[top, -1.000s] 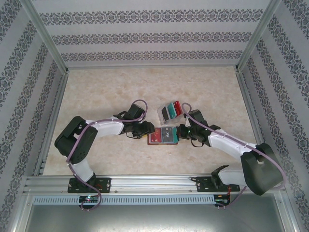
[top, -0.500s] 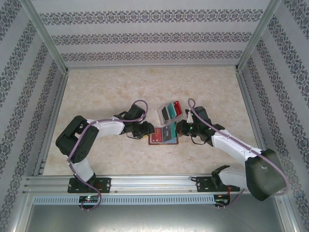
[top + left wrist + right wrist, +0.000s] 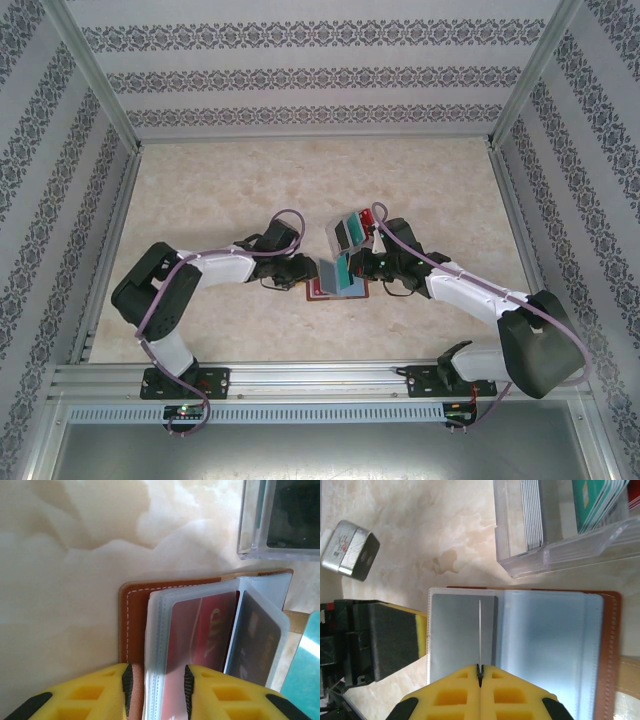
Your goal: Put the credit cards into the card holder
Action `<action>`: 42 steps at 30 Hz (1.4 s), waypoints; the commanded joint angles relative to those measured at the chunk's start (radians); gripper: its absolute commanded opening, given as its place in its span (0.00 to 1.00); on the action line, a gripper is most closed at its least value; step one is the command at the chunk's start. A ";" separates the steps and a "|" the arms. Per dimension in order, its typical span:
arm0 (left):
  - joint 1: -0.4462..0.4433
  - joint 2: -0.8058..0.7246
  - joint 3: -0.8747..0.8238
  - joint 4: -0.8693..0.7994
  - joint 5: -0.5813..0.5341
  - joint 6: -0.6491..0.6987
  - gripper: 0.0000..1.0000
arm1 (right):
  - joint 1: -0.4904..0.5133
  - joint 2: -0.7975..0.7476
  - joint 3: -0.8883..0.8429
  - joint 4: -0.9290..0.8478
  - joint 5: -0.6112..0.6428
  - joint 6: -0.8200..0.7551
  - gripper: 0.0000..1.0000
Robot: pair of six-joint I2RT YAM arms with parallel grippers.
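Listener: Where is the card holder (image 3: pixel 132 610)?
Describer: Open on the table (image 3: pixel 200 190), between the arms. The left gripper (image 3: pixel 156 680) is part open over its leather edge and sleeves (image 3: pixel 156 630); the right gripper (image 3: pixel 480 672), fingers pressed together, holds the teal card (image 3: pixel 338 272) on edge.
Listener: Handling?
Describer: Card seems light, stiff, slick; grip one short edge. Sleeves look floppy, so pin the cover.

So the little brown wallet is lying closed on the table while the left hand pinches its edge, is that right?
Not closed. The card holder lies open on the table, its clear sleeves spread apart, as the left wrist view shows. The left hand does not pinch its edge; its fingers are apart over it.
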 commanded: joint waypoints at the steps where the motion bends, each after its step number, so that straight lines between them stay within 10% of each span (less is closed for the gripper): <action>1: -0.010 -0.054 -0.034 -0.029 -0.088 -0.021 0.41 | -0.001 0.002 -0.001 0.006 0.013 0.021 0.01; 18: -0.012 -0.215 -0.096 -0.063 -0.245 -0.018 0.59 | 0.007 0.100 -0.082 0.268 -0.057 0.167 0.00; 42: -0.013 -0.005 -0.034 -0.025 -0.101 -0.011 0.29 | 0.045 0.279 -0.146 0.521 -0.133 0.210 0.00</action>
